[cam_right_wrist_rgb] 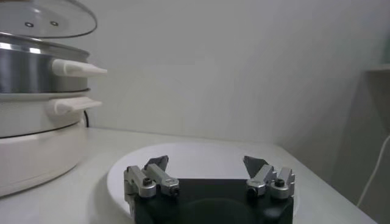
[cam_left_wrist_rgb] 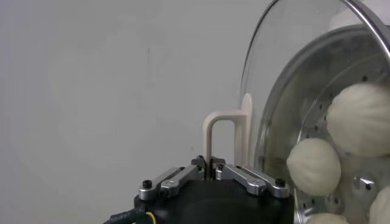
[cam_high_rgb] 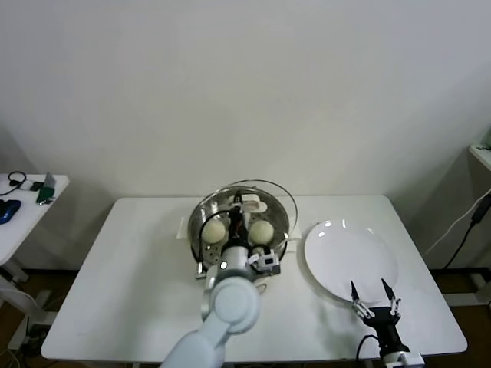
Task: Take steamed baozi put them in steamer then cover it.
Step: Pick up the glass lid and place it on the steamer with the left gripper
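Head view: the steamer (cam_high_rgb: 201, 222) stands at the middle of the white bench (cam_high_rgb: 130, 284), and two steamed baozi (cam_high_rgb: 214, 230) show inside it, one to either side of the left arm, which reaches over the basket and hides the rest of its floor. The cover (cam_high_rgb: 280, 201) hangs over the steamer, shifted toward the far right so its rim overhangs that side, with the left hand (cam_high_rgb: 239, 203) clamped on its white bar handle. Just right of the steamer lies a bare white plate (cam_high_rgb: 349, 261), and the right hand (cam_high_rgb: 372, 293) sits at the plate's near edge, fingers spread apart and holding nothing. A side table (cam_high_rgb: 23, 207) at far left carries a few small items. Left wrist view: the left hand (cam_left_wrist_rgb: 211, 168) is closed tight on the cover's handle (cam_left_wrist_rgb: 222, 131); the glass lid (cam_left_wrist_rgb: 274, 73) stands apart from the steamer (cam_left_wrist_rgb: 317, 79) behind it, where four buns (cam_left_wrist_rgb: 314, 165) rest on the perforated floor. Right wrist view: the right hand (cam_right_wrist_rgb: 206, 167) is wide apart over the plate (cam_right_wrist_rgb: 201, 152), with the steamer (cam_right_wrist_rgb: 24, 70) on its white base off to one side and the cover (cam_right_wrist_rgb: 46, 18) held clear above it.
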Robot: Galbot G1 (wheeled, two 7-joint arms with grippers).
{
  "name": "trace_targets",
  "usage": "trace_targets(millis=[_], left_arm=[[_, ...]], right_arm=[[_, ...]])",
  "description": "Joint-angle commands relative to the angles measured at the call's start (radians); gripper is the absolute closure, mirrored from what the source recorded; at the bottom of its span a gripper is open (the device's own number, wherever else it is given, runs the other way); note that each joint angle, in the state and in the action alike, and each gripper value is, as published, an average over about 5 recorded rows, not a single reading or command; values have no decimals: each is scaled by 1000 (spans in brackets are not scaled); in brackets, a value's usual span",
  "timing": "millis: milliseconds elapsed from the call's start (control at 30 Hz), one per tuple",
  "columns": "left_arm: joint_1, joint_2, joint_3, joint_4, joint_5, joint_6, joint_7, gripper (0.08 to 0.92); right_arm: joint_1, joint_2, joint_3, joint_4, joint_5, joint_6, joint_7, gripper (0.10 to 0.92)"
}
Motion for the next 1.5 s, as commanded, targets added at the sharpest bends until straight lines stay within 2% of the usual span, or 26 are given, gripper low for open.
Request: trace_targets(millis=[33, 200, 633, 1067, 1267, 1367, 1500], left_arm=[[16, 23, -7, 45, 8, 49, -61, 861], [34, 48, -16, 48, -9, 47, -77, 861], [45, 42, -21, 90, -19, 34, -154, 861], [71, 39, -21, 99, 28, 18, -150, 861], [60, 47, -1, 67, -45, 26, -140, 857], [47, 50, 10, 50, -92, 33, -131, 815], [32, 61, 18, 24, -145, 44, -125, 700]], right_arm=[[4, 2, 2, -4, -2, 1, 2, 203], [9, 5, -1, -11, -4, 2, 2, 203], [15, 16, -4, -12, -18, 2, 4, 203], [17, 20, -6, -17, -24, 5, 3, 203], [19, 20, -7, -19, -23, -1, 4, 203], [21, 19, -9, -21, -23, -4, 5, 203], [23, 17, -10, -22, -22, -11, 7, 203]])
